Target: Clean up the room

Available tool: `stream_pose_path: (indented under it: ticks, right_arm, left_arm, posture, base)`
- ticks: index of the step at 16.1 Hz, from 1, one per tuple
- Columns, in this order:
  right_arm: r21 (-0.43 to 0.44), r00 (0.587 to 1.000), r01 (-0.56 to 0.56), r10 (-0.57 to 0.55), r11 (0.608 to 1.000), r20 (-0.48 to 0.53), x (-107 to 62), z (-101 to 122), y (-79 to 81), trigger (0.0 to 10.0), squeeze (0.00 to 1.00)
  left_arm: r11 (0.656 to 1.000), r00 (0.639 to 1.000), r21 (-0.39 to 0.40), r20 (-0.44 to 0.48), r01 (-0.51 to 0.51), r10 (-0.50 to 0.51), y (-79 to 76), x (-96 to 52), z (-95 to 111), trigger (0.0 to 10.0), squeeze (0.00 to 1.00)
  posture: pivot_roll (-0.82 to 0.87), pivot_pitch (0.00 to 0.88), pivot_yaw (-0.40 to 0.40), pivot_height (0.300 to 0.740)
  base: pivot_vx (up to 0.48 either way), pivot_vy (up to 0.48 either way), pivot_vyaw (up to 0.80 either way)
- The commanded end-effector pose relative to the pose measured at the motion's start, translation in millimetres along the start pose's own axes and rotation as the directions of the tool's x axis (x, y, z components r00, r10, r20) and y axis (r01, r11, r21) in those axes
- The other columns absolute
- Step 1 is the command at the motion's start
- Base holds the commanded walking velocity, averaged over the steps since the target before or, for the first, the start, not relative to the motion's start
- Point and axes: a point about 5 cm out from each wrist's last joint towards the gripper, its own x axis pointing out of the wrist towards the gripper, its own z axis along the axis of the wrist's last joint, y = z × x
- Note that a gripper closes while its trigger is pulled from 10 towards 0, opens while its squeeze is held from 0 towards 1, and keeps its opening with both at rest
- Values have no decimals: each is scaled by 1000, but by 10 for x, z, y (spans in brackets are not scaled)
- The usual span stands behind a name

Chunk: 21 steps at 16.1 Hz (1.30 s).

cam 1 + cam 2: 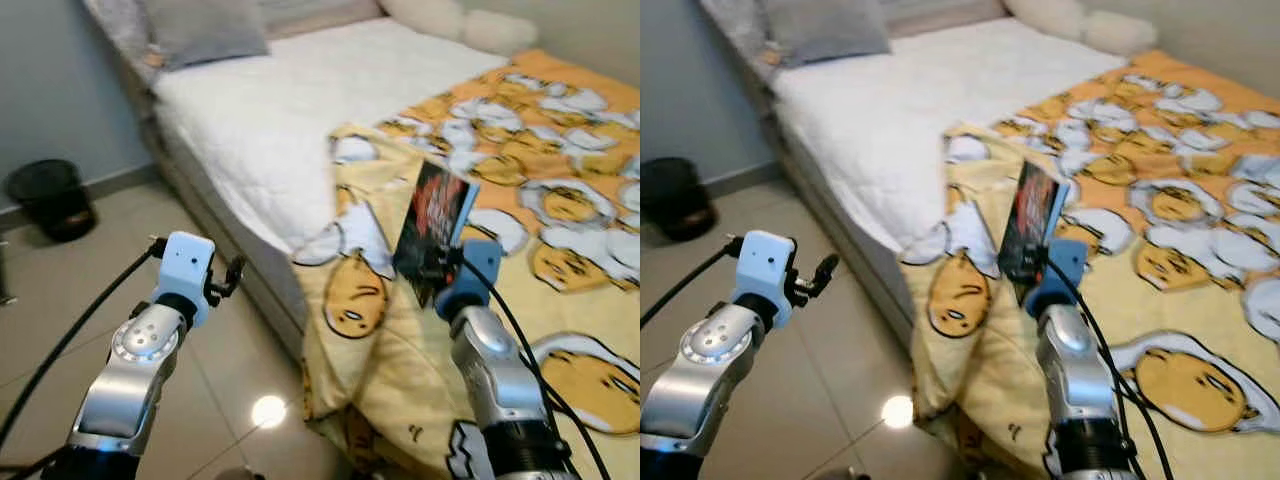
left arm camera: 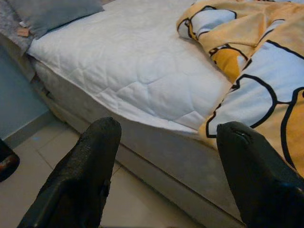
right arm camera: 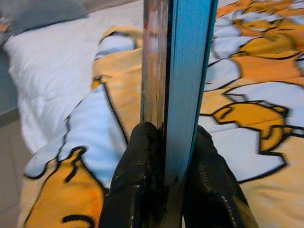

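The right gripper (image 3: 166, 166) pinches a book (image 1: 432, 228) by its lower edge, holding it upright above the yellow cartoon blanket (image 1: 560, 330) at about two o'clock from the robot. The left gripper (image 2: 166, 175) hangs with its fingers spread wide over the tiled floor (image 1: 60, 300) at ten o'clock, beside the white mattress (image 1: 290, 110). A black bin (image 1: 50, 197) stands at eleven o'clock.

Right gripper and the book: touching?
Touching. Right wrist view shows the right gripper with both black fingers pressed against the book, clamping its lower edge.
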Motion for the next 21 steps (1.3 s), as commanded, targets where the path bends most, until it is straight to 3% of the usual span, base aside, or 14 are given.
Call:
stream_pose_path:
  ticks: [1, 5, 13, 14, 18, 21]
  right_arm:
    - [24, 999, 19, -19, 1000, 28, 26, 49, -22, 10000, 0]
    - [162, 999, 43, -45, 986, 8, 31, 4, -6, 10000, 0]
    - [179, 999, 46, -50, 983, 21, 42, 27, 9, 10000, 0]
    - [108, 997, 60, -64, 992, 37, 45, 53, -5, 10000, 0]
    - [150, 994, 86, -95, 985, 55, 56, 105, -58, 10000, 0]
    - [96, 992, 83, -91, 992, 82, 61, 140, -59, 10000, 0]
  left_arm:
    - [1000, 1000, 6, 22, -18, 18, 14, 41, 62, 10000, 0]
    - [1000, 998, 7, 63, -21, 20, 9, 66, 154, 10000, 0]
    - [999, 997, -8, 75, -32, 32, 5, 82, 209, 10000, 0]
    - [1000, 997, -9, 78, -29, 29, 1, 83, 218, 10000, 0]
    - [999, 996, -19, 85, -31, 32, -4, 92, 245, 10000, 0]
    - [999, 996, -24, 84, -34, 36, -1, 94, 244, 10000, 0]
  posture:
    - [1, 0, -38, 740]
    - [7, 0, -42, 740]
    - [1, 0, -36, 740]
    - [0, 0, -35, 740]
    - [-2, 0, -36, 740]
    - [-5, 0, -34, 740]
  base:
    - [0, 0, -800]
    - [0, 0, -800]
    - [0, 0, -800]
    - [0, 0, -800]
    - [0, 0, -800]
    - [0, 0, -800]
